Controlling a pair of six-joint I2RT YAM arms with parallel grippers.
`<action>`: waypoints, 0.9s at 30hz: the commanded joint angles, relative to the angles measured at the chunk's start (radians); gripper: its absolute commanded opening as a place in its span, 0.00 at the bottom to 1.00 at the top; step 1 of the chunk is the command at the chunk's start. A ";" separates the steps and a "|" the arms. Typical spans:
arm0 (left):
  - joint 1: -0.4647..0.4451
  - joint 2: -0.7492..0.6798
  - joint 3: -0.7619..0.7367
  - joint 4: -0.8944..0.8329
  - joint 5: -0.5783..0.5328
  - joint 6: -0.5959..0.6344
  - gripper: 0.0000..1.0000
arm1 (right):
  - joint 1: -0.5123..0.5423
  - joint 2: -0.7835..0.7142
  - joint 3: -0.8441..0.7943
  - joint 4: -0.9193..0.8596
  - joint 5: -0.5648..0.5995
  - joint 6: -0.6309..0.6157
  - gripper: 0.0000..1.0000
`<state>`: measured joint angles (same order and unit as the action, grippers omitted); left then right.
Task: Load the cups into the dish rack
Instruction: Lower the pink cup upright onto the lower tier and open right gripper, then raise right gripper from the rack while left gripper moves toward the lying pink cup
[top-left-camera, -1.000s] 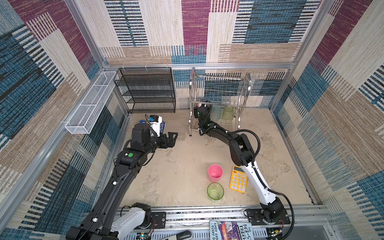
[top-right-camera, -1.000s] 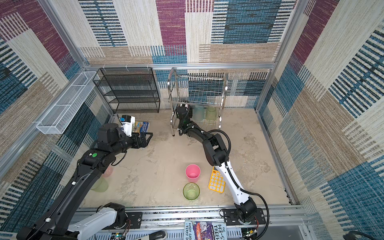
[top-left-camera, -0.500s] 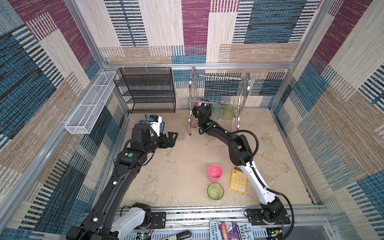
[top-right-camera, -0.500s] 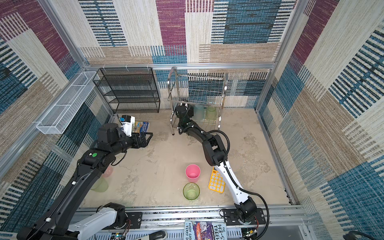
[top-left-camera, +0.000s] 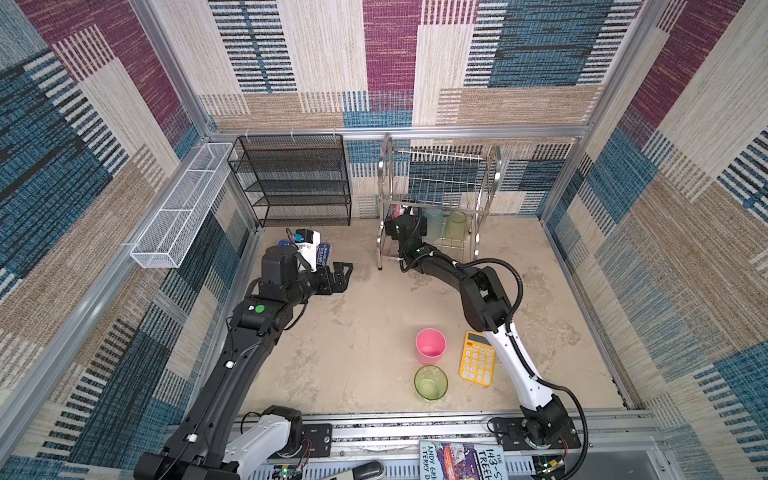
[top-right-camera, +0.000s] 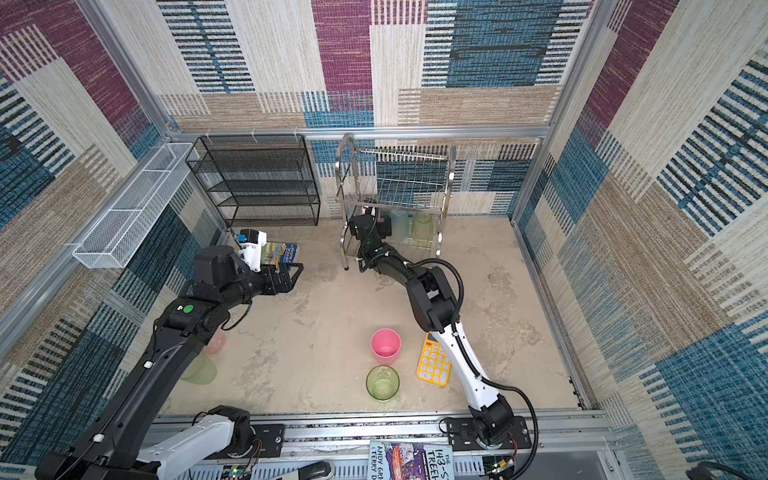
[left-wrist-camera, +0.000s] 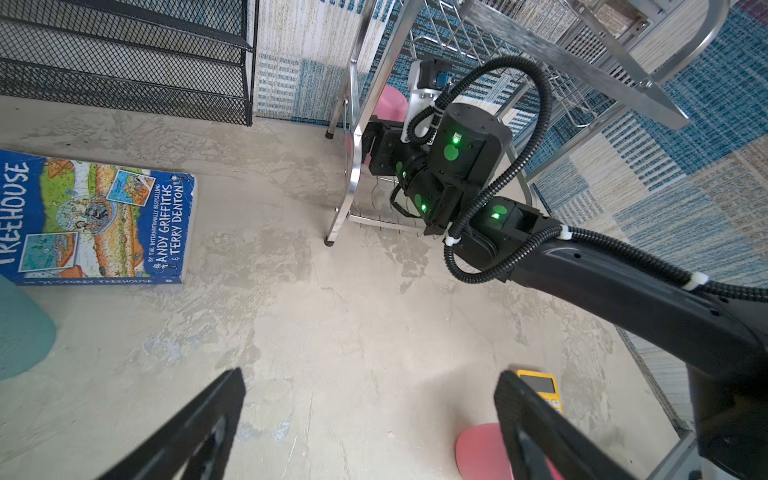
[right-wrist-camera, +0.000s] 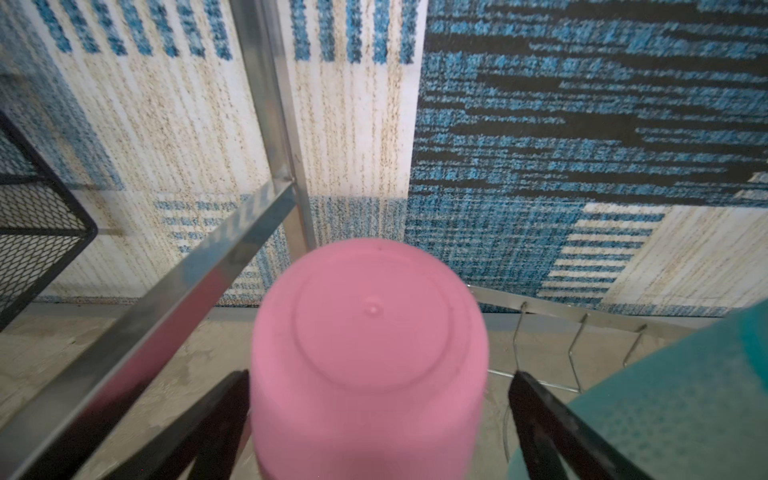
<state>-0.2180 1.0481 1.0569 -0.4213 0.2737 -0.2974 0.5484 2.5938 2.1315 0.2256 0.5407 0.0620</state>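
In both top views the rack (top-left-camera: 384, 166) (top-right-camera: 344, 166) stands at upper centre, with the shelf (top-left-camera: 291, 178) just to its left. The right gripper (right-wrist-camera: 379, 374) reaches into the rack's lower tier from the front, hard by the left side frame. Its jaws are spread around an upturned pink cup (right-wrist-camera: 374, 324). One finger (right-wrist-camera: 536, 411) stands off the cup's side with a clear gap. The other lies at the cup's edge, and I cannot tell whether it touches. A teal cup (top-left-camera: 433, 221) sits just right of the pink one on the same tier, crowding the free finger, and a green cup (top-left-camera: 457, 223) stands further right. A steel bar of the frame runs close past the pink cup's other side.

The left gripper (top-left-camera: 347, 277) hovers left of centre over bare floor (top-left-camera: 365, 332), jaws wide apart with nothing between them. A book (left-wrist-camera: 95, 216) lies just behind it.

At lower centre a floor pink cup (top-left-camera: 431, 345) and a floor green cup (top-left-camera: 431, 382) stand mouth-up, just beside each other. A calculator (top-left-camera: 478, 363) lies just to their right, against the right arm. Open floor separates them from the rack. In a top view a salmon cup (top-right-camera: 214, 343) and a pale green cup (top-right-camera: 199, 370) show partly from under the left arm at lower left.
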 joint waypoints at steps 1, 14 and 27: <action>0.003 0.001 -0.001 0.027 0.022 -0.025 0.98 | 0.002 -0.040 -0.052 0.070 -0.002 -0.001 1.00; 0.016 0.015 -0.002 0.026 0.013 -0.023 0.98 | 0.021 -0.223 -0.392 0.245 -0.031 0.009 1.00; 0.020 0.032 -0.001 0.023 0.010 -0.023 0.98 | 0.029 -0.387 -0.674 0.294 -0.073 0.003 1.00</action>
<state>-0.1989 1.0771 1.0561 -0.4145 0.2756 -0.3199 0.5747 2.2459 1.4891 0.4915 0.4904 0.0597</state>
